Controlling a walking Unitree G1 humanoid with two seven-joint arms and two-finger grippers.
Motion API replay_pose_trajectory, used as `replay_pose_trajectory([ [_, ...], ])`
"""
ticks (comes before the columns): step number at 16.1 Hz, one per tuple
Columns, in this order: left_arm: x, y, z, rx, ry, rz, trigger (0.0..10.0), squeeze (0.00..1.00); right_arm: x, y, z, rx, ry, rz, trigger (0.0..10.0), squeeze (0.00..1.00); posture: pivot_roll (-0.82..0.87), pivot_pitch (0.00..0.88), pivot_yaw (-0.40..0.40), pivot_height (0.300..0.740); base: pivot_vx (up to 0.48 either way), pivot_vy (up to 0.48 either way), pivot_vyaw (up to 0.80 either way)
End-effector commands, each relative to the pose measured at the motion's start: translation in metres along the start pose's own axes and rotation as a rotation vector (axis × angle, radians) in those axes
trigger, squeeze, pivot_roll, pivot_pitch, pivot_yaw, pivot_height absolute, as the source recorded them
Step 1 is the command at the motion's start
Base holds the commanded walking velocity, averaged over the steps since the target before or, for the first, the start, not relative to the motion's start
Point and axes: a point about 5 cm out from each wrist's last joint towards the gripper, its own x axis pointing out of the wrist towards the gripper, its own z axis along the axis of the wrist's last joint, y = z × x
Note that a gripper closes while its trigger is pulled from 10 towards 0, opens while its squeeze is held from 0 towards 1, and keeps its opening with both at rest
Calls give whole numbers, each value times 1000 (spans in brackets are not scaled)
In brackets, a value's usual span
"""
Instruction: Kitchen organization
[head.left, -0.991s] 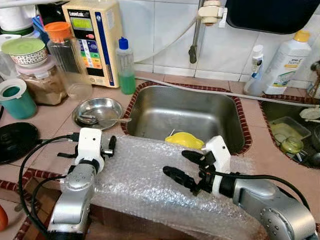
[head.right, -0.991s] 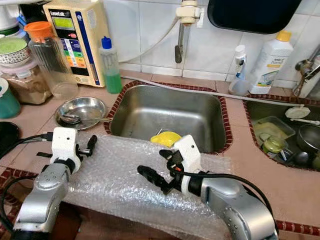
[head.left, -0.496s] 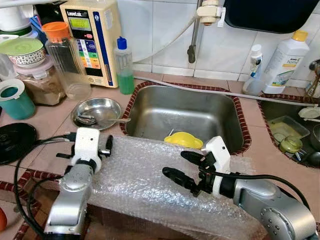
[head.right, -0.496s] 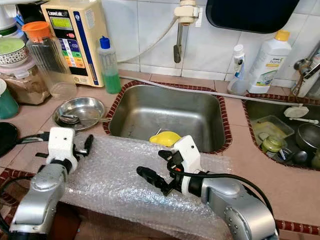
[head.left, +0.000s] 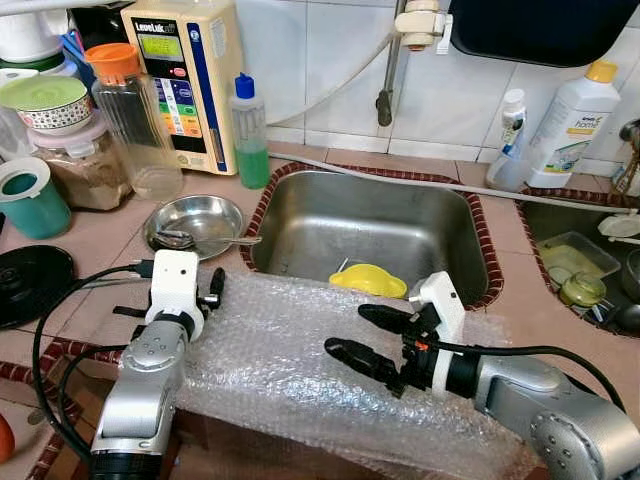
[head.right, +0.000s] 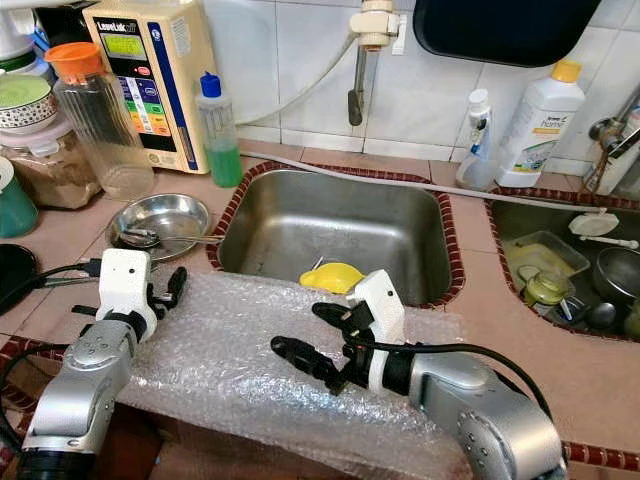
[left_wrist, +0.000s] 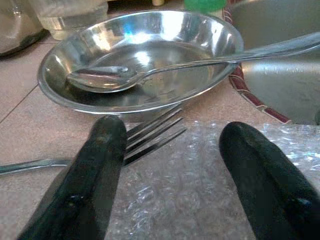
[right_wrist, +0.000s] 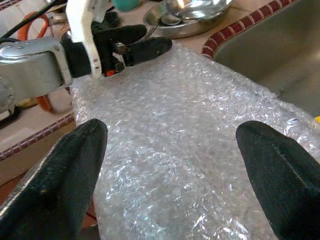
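Clear plastic bubble wrap (head.left: 290, 360), crinkled and glinting, spread across a matt pinkish tiled counter (head.left: 100, 240) edged in dark red mosaic. Brushed stainless steel sink (head.left: 370, 225), dull sheen. Polished steel dish (left_wrist: 140, 55), mirror-bright, with a glossy metal spoon (left_wrist: 115, 75) inside and steel fork tines (left_wrist: 155, 132) beside. Glossy white wall tiles (head.left: 330, 60). Translucent plastic bottle (head.left: 250, 130) of green liquid; opaque white plastic bottle (head.left: 572, 125). Smooth yellow plastic piece (head.left: 370, 280). Matt black fingers (right_wrist: 60, 180) on the right gripper (head.left: 372, 338); silver metal arms with white plastic housings.
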Motion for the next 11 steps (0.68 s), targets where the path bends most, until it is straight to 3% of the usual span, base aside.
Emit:
replay_pose_trajectory([
  [1,1,-1,-4,6,31,-14,7373,0,-4,3,7,-9,-18,21,10000,0,-25,0,24,740,0,0,0],
  [2,1,-1,-7,-3,43,-15,4431,0,-6,3,7,18,-22,34,10000,0,-25,0,24,740,0,0,0],
  [3,1,-1,-9,-8,51,-16,118,0,-7,5,7,31,-22,58,10000,0,-24,0,23,740,0,0,0],
  [8,2,-3,-11,-15,59,-23,0,0,-10,1,9,17,-40,61,10000,0,-27,0,20,740,0,0,0],
  [11,3,-3,-11,-20,56,-25,0,0,-8,1,10,13,-48,56,10000,0,-26,0,19,740,0,0,765],
])
